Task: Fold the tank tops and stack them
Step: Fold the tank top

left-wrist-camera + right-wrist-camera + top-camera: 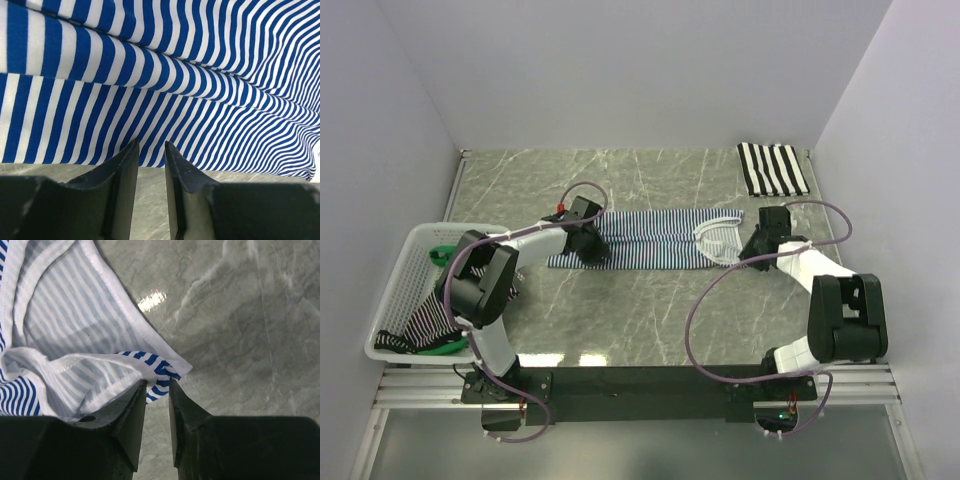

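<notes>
A thin navy-and-white striped tank top (640, 238) lies as a long band across the middle of the table, its white-trimmed straps (718, 240) at the right end. My left gripper (592, 250) is down at its left part. In the left wrist view the jaws (151, 144) stand narrowly apart at the cloth's (200, 75) near edge, with bare table between them. My right gripper (752, 252) is at the strap end. Its tips (157, 381) are a little apart, either side of a strap corner of the tank top (65, 315). A broad black-and-white striped tank top (772, 168) lies folded at the back right.
A white mesh basket (395, 290) stands at the left edge, beside the left arm. It holds more striped cloth (420, 325) and something green (442, 252). Walls close the table on the left, back and right.
</notes>
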You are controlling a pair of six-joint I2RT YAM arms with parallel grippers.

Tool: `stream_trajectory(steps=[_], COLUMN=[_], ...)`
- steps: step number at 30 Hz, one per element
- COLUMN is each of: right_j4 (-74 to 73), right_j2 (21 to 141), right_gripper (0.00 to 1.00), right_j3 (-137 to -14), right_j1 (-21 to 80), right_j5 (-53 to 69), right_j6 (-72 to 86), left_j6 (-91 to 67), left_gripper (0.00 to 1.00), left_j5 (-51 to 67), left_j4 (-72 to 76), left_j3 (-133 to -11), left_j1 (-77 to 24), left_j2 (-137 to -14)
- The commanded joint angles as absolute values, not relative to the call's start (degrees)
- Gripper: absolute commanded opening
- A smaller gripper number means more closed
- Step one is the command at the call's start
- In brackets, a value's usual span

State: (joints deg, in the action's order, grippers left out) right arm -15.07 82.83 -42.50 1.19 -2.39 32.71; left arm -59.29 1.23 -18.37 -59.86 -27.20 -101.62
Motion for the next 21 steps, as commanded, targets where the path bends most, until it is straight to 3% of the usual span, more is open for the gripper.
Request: stream_trajectory(steps=[1, 7, 12, 17, 21], right_j4=[-14.0, -17.0, -21.4, -24.0, -23.6], right_j2=[84.7, 87.4, 90.6, 93.6, 93.3], right_gripper=[0.31, 0.11, 0.07, 0.10, 0.28], right_j3=[-46.8, -51.6, -56.7, -58.7, -56.4], right_j1=[1.1, 1.1, 0.9, 0.6, 0.6], right_j5=[-4.0, -6.7, -9.4, -9.8, -9.4], right_j6=[31.4, 30.1, 28.2, 27.2, 26.9], left_j6=[-59.6, -59.3, -59.9, -59.8, -59.4], left_gripper=[0.33, 0.33, 0.34, 0.34, 0.34], left_j5=[0.8, 0.1, 0.2, 0.1, 0.1], left_j4=[-19.0, -20.7, -21.3, -21.2, -21.1], left_j3=[-62.2, -62.8, -62.0, -62.0, -62.4], left_j1=[-27.4, -27.3, -27.4, -27.2, -27.2], left_j2=[-101.9, -102.5, -103.1, -103.6, -103.4])
